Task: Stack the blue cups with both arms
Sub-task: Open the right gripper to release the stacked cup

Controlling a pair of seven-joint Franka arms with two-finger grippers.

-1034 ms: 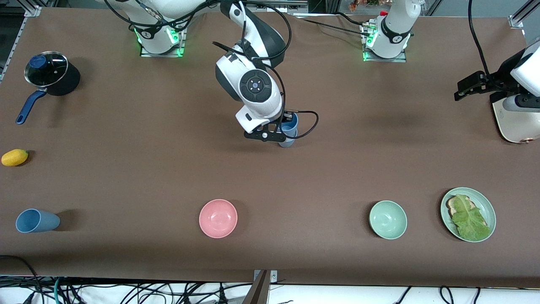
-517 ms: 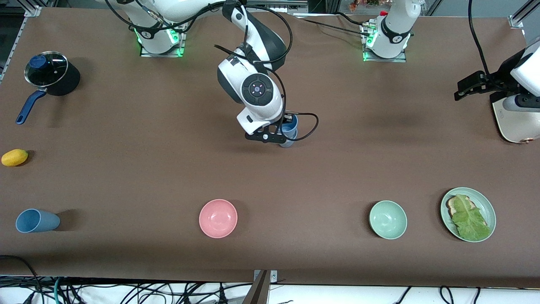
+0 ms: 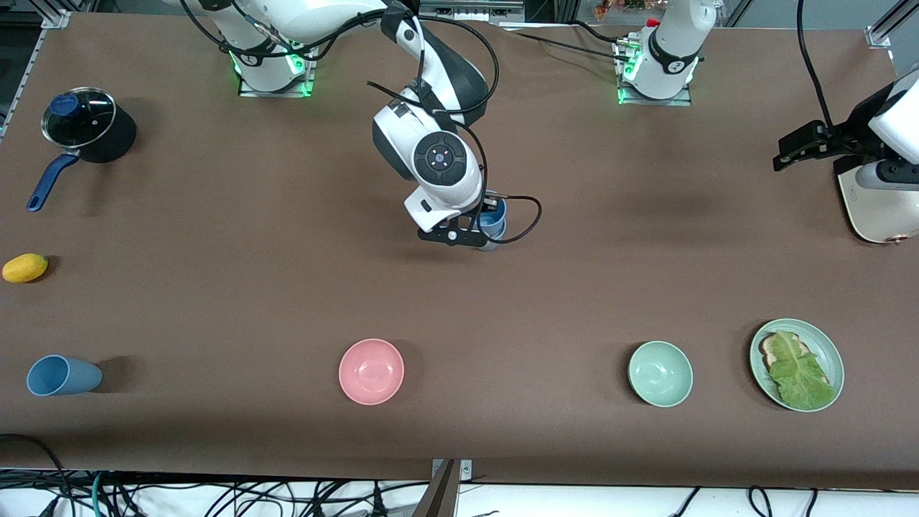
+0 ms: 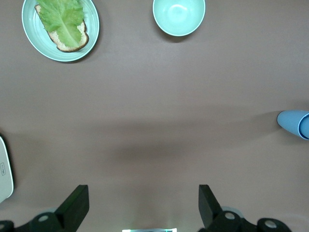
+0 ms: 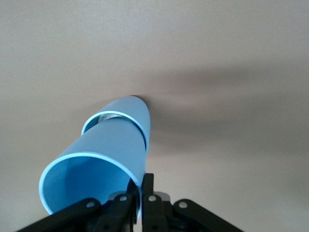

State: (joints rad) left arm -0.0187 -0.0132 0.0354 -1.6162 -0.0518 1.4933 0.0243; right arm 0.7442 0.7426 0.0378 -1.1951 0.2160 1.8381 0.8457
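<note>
My right gripper (image 3: 477,224) is shut on the rim of a blue cup (image 3: 495,215) at mid-table. That cup sits tilted inside a second blue cup (image 3: 489,246) that stands on the table. In the right wrist view the held cup (image 5: 96,169) fills the near field, and the lower cup (image 5: 129,112) rings its base. The right gripper (image 5: 143,193) pinches the cup's wall. A third blue cup (image 3: 61,375) stands upright at the right arm's end, near the front camera. My left gripper (image 3: 793,148) waits open and empty in the air at the left arm's end, as the left wrist view (image 4: 141,208) shows.
A lidded pot (image 3: 86,126) and a yellow fruit (image 3: 25,267) lie at the right arm's end. A pink bowl (image 3: 371,371), a green bowl (image 3: 660,373) and a plate of toast and lettuce (image 3: 826,345) stand near the front camera. A white appliance (image 3: 879,212) stands under the left gripper.
My right gripper has sunk a little with its cup, and less of the lower cup shows below it. The left arm has not moved.
</note>
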